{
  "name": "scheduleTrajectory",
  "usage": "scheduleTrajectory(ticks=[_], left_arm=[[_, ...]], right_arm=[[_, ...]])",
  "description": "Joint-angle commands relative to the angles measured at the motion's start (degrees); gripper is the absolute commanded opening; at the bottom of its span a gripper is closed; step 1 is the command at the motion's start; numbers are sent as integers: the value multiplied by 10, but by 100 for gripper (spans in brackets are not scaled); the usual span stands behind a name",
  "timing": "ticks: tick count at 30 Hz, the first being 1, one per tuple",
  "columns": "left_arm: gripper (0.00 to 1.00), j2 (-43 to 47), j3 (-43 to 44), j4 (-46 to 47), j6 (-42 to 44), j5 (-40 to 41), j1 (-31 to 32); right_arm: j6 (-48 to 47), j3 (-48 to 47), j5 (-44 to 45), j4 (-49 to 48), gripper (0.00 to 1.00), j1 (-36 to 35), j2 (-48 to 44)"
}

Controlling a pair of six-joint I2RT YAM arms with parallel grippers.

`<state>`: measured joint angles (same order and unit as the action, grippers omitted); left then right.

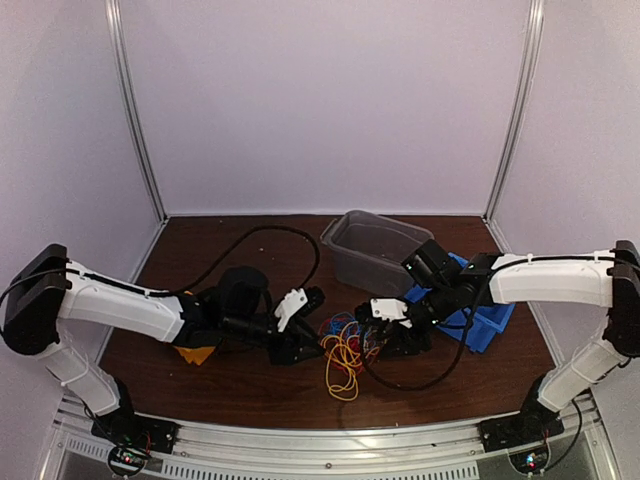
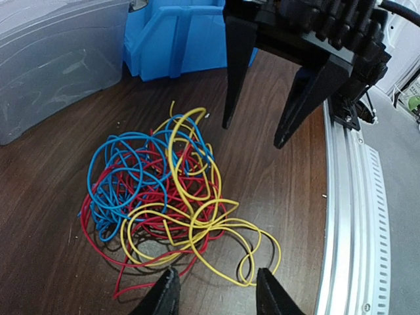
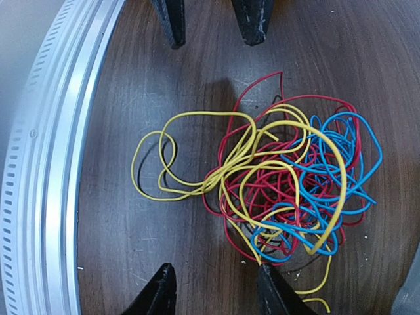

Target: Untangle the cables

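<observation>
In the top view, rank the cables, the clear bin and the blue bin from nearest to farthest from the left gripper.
Measured from the left gripper:
1. cables, on the table just to the right of its fingertips.
2. clear bin, farther back and to the right.
3. blue bin, far over on the right side.

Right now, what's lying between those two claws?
The tangled cables, yellow, red and blue, lie between the left claw and right claw, clearest in the left wrist view.
</observation>
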<state>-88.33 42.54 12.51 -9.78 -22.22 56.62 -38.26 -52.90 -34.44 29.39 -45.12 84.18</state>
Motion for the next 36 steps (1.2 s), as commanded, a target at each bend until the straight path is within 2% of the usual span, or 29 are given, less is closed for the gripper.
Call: scheduleTrajectory(ticks=[1,7,12,15,17,20,23,26,32,35,36], left_arm=[[40,-27,-16,103,-19,-3,0],[34,-44,-41,192,-61,3,0],[31,-42,-51,236,-86,16,0],[30,-52,-45,246,-94,9,1],[39,-63,-25,226,-89,15,9],[45,-79,2,198,-76,20,23],[40,-90,10,200,-77,23,23],[41,-92,6,214,-91,33,23],[49,-97,-16,258,-123,45,24],[49,-100,-26,289,-135,48,23],[49,-101,-27,292,-137,50,23]], right_arm=[[13,-17,-5,-27,42,-10,17],[54,-35,-19,-39,34,-9,27],[64,-56,-8,-32,27,-4,16],[106,-66,6,-55,23,10,9],[109,-71,11,-56,27,17,5],[102,-76,41,-52,47,17,11],[96,-76,53,-52,49,17,23],[93,-75,31,-47,48,17,34],[99,-76,17,-52,39,15,50],[105,-84,16,-50,30,16,59],[107,-87,14,-49,23,16,62]])
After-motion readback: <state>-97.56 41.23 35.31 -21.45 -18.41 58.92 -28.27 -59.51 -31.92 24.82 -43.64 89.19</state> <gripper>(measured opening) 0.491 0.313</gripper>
